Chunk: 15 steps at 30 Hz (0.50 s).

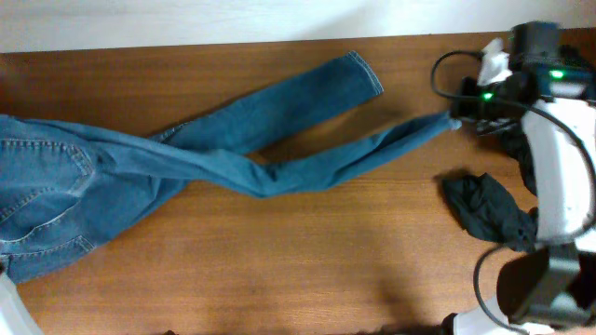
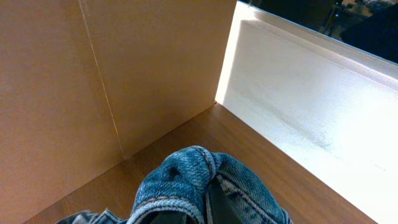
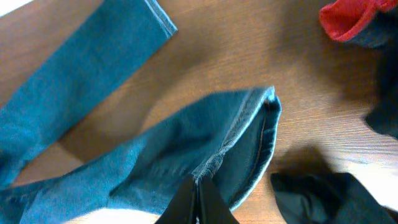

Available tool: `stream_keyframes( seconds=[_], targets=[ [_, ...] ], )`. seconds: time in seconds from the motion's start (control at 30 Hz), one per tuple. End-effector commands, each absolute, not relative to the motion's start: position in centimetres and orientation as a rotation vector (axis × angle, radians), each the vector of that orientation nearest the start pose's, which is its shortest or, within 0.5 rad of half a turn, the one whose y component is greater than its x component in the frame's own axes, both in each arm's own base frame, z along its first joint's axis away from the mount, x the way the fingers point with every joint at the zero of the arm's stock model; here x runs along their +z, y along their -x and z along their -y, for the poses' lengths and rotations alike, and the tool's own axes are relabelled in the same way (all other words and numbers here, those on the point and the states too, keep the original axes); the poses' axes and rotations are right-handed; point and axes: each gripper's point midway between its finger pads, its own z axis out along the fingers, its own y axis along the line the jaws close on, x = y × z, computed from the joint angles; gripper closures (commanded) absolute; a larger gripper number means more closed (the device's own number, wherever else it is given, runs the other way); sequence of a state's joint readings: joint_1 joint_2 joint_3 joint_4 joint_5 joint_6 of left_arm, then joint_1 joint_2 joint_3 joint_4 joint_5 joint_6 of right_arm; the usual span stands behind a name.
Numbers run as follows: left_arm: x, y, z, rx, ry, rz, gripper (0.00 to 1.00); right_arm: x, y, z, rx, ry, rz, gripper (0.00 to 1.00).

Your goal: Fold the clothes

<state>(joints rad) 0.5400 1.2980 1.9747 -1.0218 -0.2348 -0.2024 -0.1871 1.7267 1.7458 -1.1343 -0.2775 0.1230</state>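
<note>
Sprawling faded blue jeans (image 1: 214,158), left fingers (image 2: 214,208) gripping bunched denim, right fingers (image 3: 184,203) pinching leg hem

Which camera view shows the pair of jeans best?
The overhead view: the jeans lie there with the seat and both long legs visible across the table. The left wrist view shows only a bunched denim fold at the left pincer; the right wrist view shows one leg's hem in the right pincer.

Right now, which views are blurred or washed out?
Right wrist: soft throughout, jeans hem and red cloth smeared. Left wrist: jeans crisp up close, white wall glaring bright. Overhead: even light, slightly soft, dark cloth lacks detail.
</note>
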Motion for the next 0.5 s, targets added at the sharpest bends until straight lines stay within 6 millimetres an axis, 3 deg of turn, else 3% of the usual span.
stream_keyframes(
  seconds=[0.0, 0.03, 0.1, 0.23, 0.27, 0.33, 0.4, 0.47],
  targets=[
    [50.9, -25.4, -20.2, 0.466, 0.827, -1.67, 1.0, 20.5, -40.6, 2.5, 0.36, -0.311, -2.714, 0.96],
    [50.9, -25.4, -20.2, 0.466, 0.826, -1.67, 1.0, 19.3, -39.9, 2.4, 0.371, -0.329, -2.765, 0.96],
    [50.9, -25.4, -20.2, 0.466, 0.826, -1.669, 1.0, 18.9, -39.9, 2.4, 0.371, -0.316, -2.775, 0.96],
    [51.1, -25.5, -20.2, 0.466, 0.824, -1.659, 1.0, 21.6, -41.5, 3.8, 0.342, -0.229, -2.66, 0.96],
    [51.2, -25.5, -20.3, 0.466, 0.823, -1.655, 1.0, 24.9, -42.3, 4.9, 0.385, -0.239, -2.552, 0.96],
    [51.3, -25.5, -20.3, 0.467, 0.822, -1.651, 1.0, 29.0, -42.7, 7.1, 0.382, -0.262, -2.429, 0.96],
    [51.4, -25.4, -20.4, 0.477, 0.829, -1.645, 1.0, 34.4, -42.3, 11.3, 0.319, -0.369, -2.275, 0.96],
    [51.4, -25.1, -20.7, 0.496, 0.843, -1.64, 1.0, 38.1, -41.2, 14.7, 0.276, -0.492, -2.161, 0.96]
  ],
)
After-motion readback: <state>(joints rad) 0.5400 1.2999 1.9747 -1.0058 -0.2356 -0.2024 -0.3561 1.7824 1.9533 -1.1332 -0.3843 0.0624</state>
